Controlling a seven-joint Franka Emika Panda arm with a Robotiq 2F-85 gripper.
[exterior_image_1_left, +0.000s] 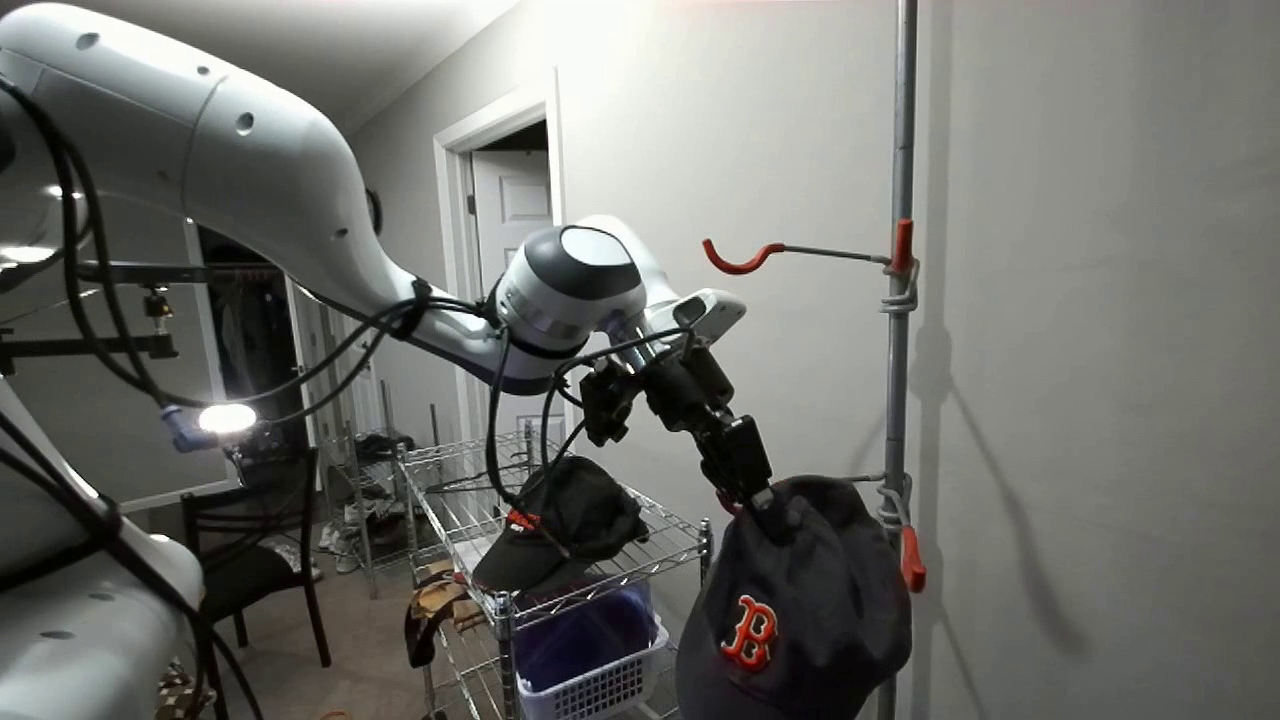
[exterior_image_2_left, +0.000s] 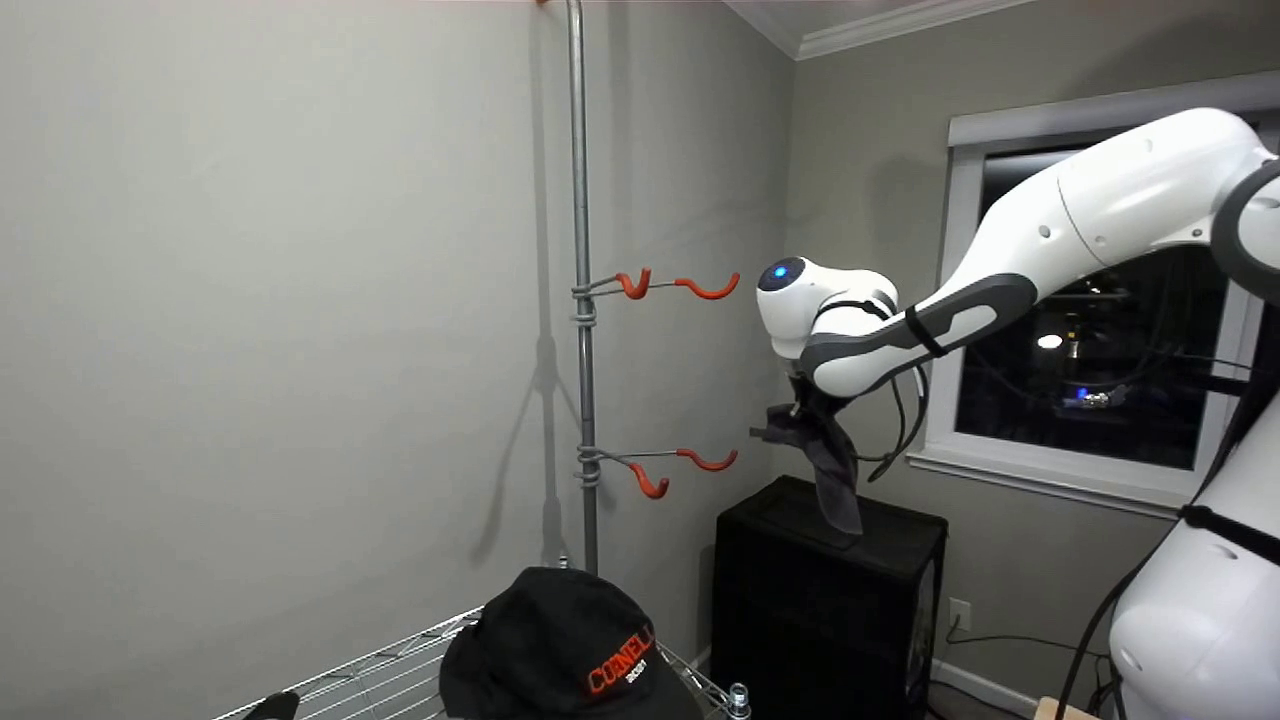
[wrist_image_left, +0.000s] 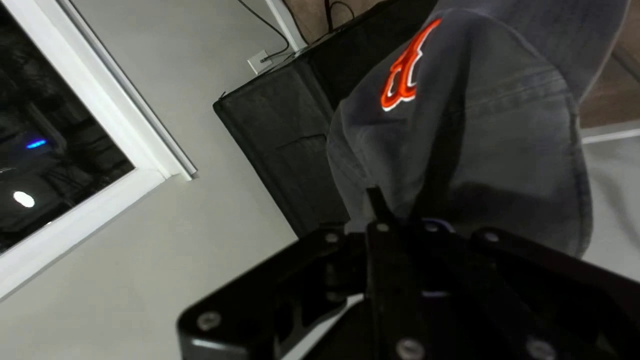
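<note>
My gripper (exterior_image_1_left: 772, 512) is shut on the crown of a dark navy cap (exterior_image_1_left: 815, 620) with an orange-red B. The cap hangs below the fingers in mid-air, brim down. In an exterior view it covers part of a metal pole (exterior_image_1_left: 897, 400) and most of a lower hook. In an exterior view the gripper (exterior_image_2_left: 803, 400) and cap (exterior_image_2_left: 838, 475) are to the right of the pole (exterior_image_2_left: 583, 380) and its red-tipped hooks (exterior_image_2_left: 708, 290), apart from them. In the wrist view the cap (wrist_image_left: 520, 145) lies beyond the dark fingers (wrist_image_left: 387, 212); the exact grip point is dark.
A black Cornell cap (exterior_image_2_left: 555, 635) rests on a wire rack (exterior_image_1_left: 655, 570), with a white basket (exterior_image_1_left: 595, 685) below. A tall black box (exterior_image_2_left: 815, 600) stands below the held cap. Lower hooks (exterior_image_2_left: 708, 460) stick out from the pole. A chair (exterior_image_1_left: 255, 570) stands behind.
</note>
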